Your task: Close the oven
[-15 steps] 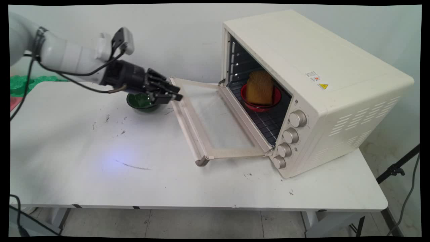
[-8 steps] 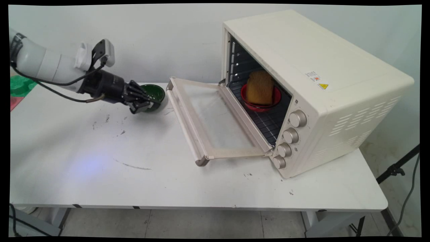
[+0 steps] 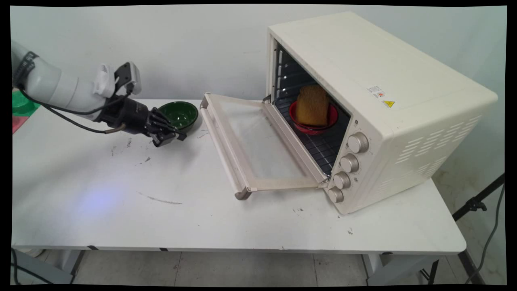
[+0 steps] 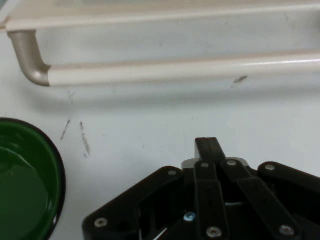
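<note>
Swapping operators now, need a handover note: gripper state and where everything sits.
Gripper: shut, holding nothing, low over the table.
Green bowl: on the table right beside the gripper, empty.
Oven: door folded fully down, its handle toward the gripper.
Red bowl: on the oven rack, with bread standing in it.
</note>
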Controlling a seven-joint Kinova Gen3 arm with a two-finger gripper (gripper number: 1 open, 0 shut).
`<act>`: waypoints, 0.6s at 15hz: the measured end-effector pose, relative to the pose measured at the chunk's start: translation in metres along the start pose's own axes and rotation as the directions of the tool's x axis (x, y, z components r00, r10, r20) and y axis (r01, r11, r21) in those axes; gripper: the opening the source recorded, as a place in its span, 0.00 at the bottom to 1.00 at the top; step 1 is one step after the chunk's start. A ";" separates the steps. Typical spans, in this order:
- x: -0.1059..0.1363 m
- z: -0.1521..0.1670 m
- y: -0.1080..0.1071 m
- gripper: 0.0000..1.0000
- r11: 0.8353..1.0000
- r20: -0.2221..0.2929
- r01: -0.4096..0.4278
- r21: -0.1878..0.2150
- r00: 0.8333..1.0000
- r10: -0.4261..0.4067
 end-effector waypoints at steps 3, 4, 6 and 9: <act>-0.002 0.016 0.002 0.00 1.000 0.020 0.010 0.009 1.000 -0.010; -0.002 0.023 0.003 0.00 1.000 0.024 0.015 0.012 1.000 -0.015; -0.001 0.037 0.005 0.00 1.000 0.028 0.024 0.016 0.999 -0.025; 0.002 0.055 0.008 0.00 0.999 0.031 0.038 0.021 0.999 -0.039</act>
